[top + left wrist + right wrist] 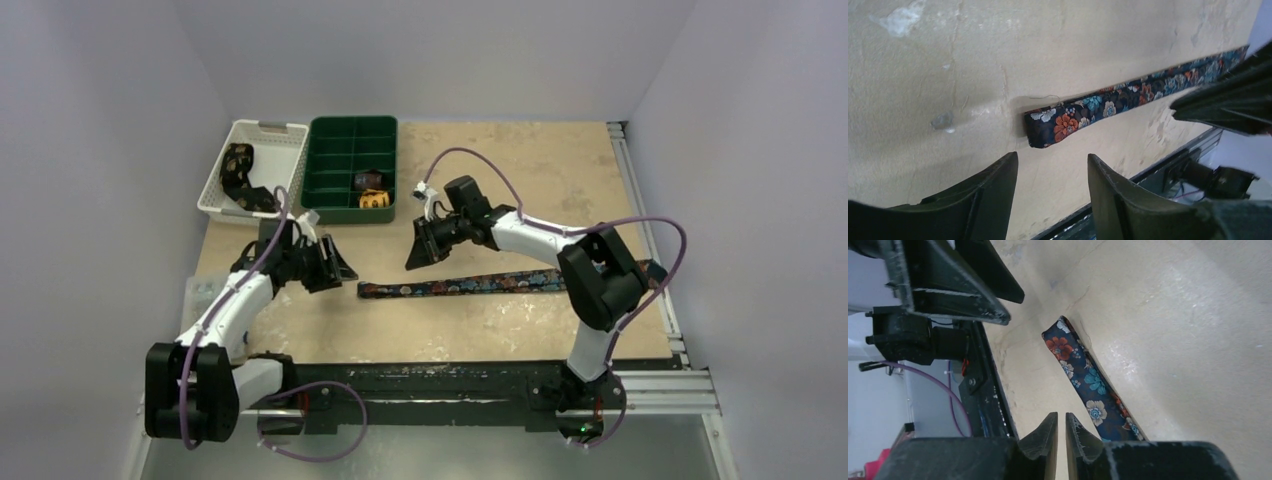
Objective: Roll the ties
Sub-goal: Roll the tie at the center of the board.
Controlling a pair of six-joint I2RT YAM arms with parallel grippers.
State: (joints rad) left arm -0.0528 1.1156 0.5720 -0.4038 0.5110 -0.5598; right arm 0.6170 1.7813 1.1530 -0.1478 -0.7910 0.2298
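Far left, rear of table point(500, 335): white slotted basket point(270, 128), with a black-and-gold tie point(238, 172) lying loose and unrolled inside.

Just right of the basket, touching or nearly so: green compartment tray point(350, 214). In the near compartments of its right column: one dark rolled tie point(369, 179), and one yellow rolled tie point(374, 199) in front of it.

Left of centre, nearer the arm bases: left gripper point(338, 268), tilted down toward the table. In the left wrist view, fingers point(998, 185) apart with a clear gap, nothing between them. Positioned just beside the narrow end of the floral tie, not touching it.

Centre: navy floral tie point(460, 286), laid flat and fully unrolled on the bare table, running left to right. Narrow end point(1053, 127) toward the left arm. Right-hand end partly hidden behind the right arm's elbow.

Right of centre: right gripper point(418, 255), above and slightly behind the tie's left portion, clear of the fabric. In the right wrist view, fingertips point(1048, 427) almost together, only a thin slit left, nothing clamped. Tie visible beyond those tips, slanting away to the left.
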